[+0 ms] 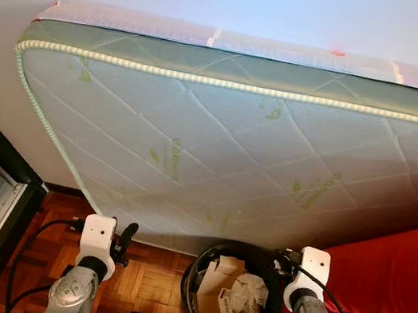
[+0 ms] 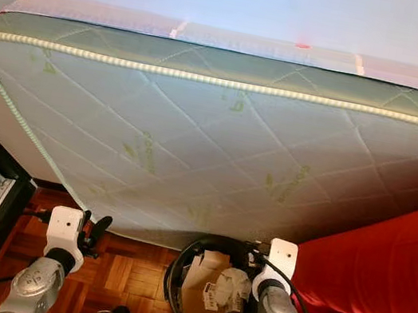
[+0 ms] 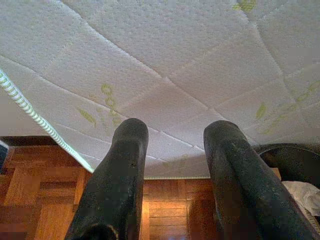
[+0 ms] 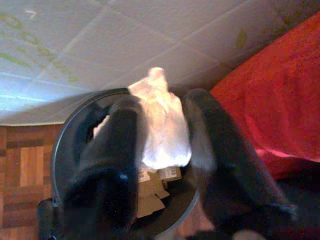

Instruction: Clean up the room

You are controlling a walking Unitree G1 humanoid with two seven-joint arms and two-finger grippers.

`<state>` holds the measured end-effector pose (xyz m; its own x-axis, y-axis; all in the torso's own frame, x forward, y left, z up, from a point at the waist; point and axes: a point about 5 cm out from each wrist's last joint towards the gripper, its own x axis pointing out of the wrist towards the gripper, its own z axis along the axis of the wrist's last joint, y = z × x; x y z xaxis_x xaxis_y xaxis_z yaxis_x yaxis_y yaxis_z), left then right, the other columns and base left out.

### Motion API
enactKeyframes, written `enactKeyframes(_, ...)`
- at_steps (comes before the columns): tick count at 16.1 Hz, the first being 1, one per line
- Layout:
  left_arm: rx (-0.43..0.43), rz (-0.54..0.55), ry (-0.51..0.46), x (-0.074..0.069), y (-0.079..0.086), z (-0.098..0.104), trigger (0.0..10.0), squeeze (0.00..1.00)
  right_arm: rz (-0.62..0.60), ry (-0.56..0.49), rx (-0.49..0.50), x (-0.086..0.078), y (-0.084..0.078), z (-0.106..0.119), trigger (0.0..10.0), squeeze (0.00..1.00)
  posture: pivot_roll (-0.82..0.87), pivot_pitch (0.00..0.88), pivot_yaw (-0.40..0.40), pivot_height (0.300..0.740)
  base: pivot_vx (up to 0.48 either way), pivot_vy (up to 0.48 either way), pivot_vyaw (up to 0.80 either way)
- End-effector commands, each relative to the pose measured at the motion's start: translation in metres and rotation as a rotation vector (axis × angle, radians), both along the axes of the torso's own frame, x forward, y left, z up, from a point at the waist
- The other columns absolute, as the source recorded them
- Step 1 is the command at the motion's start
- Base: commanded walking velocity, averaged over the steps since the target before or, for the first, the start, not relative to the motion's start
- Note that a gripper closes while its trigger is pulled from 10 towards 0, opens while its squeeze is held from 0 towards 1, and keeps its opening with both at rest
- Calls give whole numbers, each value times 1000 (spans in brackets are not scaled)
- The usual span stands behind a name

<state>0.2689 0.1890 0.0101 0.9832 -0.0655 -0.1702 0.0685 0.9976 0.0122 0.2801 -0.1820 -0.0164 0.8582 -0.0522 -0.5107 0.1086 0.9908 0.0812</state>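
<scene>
Having released a crumpled white wad of paper (image 4: 159, 125) from its fingers, the right tool (image 4: 162, 150) sits over the black bin (image 1: 195, 284), which stands on the wood floor (image 1: 146, 283) beside the red bed cover (image 1: 398, 279). Left tool (image 3: 172, 165) is released, fingers spread, facing the leaning mattress (image 1: 234, 153). Risk: bin looks nearly full of cardboard, so a dropped wad may bounce off onto the floor.
</scene>
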Motion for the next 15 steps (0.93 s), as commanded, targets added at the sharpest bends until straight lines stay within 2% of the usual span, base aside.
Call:
enactKeyframes(1, -2, 0, 33, -2, -1, -5, 10000, 0, 1, 34, 14, -6, 2, -6, 10000, 1000, 162, 233, -31, 740, 0, 0, 0)
enactKeyframes(8, -1, -8, 35, -1, -2, -4, 10000, 0, 30, 63, 22, -10, 5, -11, 10000, 1000, 158, 201, -28, 740, 0, 0, 0)
enactKeyframes(11, -1, -15, 33, 2, -3, -3, 10000, 0, 100, 115, -1, -16, 12, -17, 10000, 1000, 160, 200, -30, 740, 0, 0, 0)
enactKeyframes(15, -5, -5, 36, 1, -2, -3, 10000, 0, 81, 99, 46, -14, 13, -15, 10000, 1000, 158, 211, -33, 740, 0, 0, 0)
